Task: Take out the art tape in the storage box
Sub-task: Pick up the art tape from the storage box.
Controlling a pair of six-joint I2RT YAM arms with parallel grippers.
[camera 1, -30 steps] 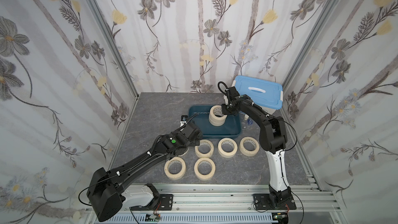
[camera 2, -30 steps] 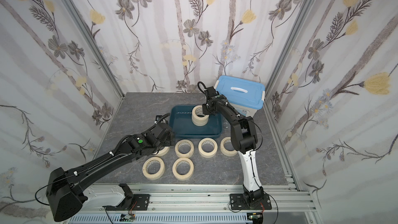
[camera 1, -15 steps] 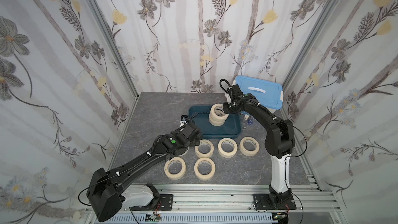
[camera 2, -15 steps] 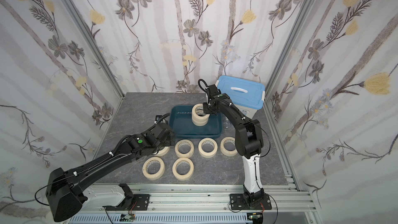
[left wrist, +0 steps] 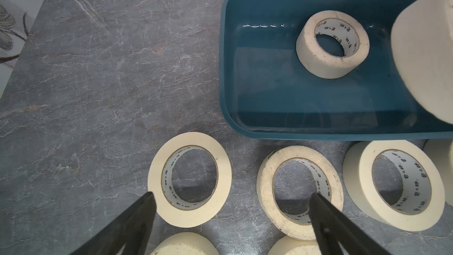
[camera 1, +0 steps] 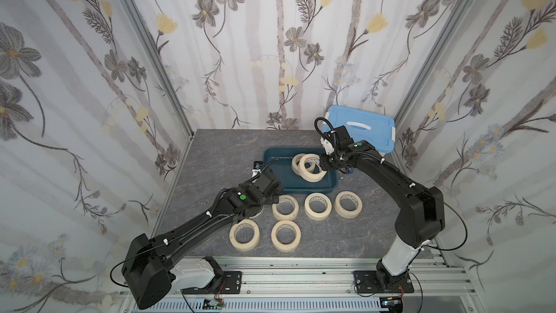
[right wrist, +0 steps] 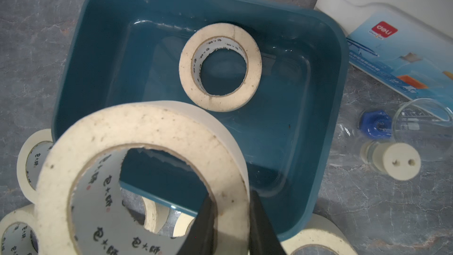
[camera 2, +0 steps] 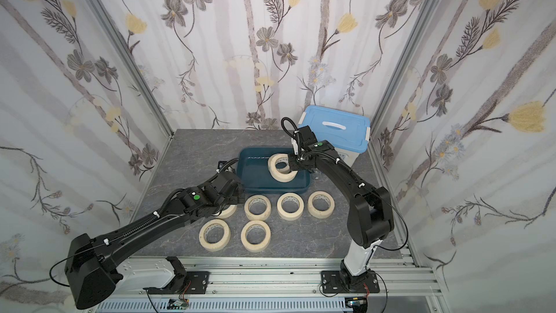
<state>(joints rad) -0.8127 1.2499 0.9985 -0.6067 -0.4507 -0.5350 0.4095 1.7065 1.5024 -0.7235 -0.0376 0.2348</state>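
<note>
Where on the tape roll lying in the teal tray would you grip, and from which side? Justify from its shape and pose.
Grip the tape roll by its ring wall, one finger in the core, one outside, coming straight down. It lies flat in the storage box, hole up, so only from above is that wall open. The right gripper pinches the held roll likewise.

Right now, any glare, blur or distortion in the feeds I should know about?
Left wrist view: white glare streak on the back wall of the storage box; the held roll at frame edge is soft and cropped. Right wrist view: that roll fills the foreground, right tool fingers dark and slightly blurred. Both top views: sharp, evenly lit, with wide-angle lean in the wall posts.
</note>
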